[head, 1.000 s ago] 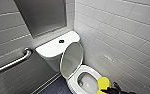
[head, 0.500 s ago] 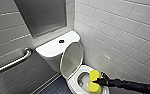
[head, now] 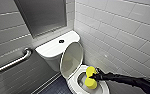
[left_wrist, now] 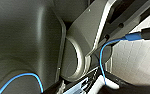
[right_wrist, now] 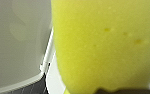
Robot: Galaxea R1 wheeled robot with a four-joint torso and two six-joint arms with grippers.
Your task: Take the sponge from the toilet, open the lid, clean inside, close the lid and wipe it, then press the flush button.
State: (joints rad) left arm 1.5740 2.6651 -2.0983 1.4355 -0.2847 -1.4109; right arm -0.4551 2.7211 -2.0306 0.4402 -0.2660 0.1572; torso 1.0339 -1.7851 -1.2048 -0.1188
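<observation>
Closest to you, in the left wrist view, a blue cable (left_wrist: 101, 65) loops across the robot's grey housing, and beside it sits a pale label (left_wrist: 79, 87) whose marks are too blurred to read. Your right hand (head: 94, 77) is clamped tight on the sponge (head: 91, 71), pinching it at the middle so that a yellow lobe bulges on either side of the grip. The sponge hangs in the opening of the seat (head: 74, 83), over the bowl of the toilet (head: 51, 51), and the lower lobe sits down by the inner rim on your side. In the right wrist view the sponge looms large and yellow against white ceramic, with a strip of dark floor (head: 53, 88) at the edge. Just beyond the bowl the lid (head: 72, 58) stands raised, leaning back on the tank. Farther on, the flush button (head: 61, 41) sits dark on the tank cover, well apart from your hand. A grab bar (head: 12, 63) runs along the tiled wall (head: 121, 32) to the left.
</observation>
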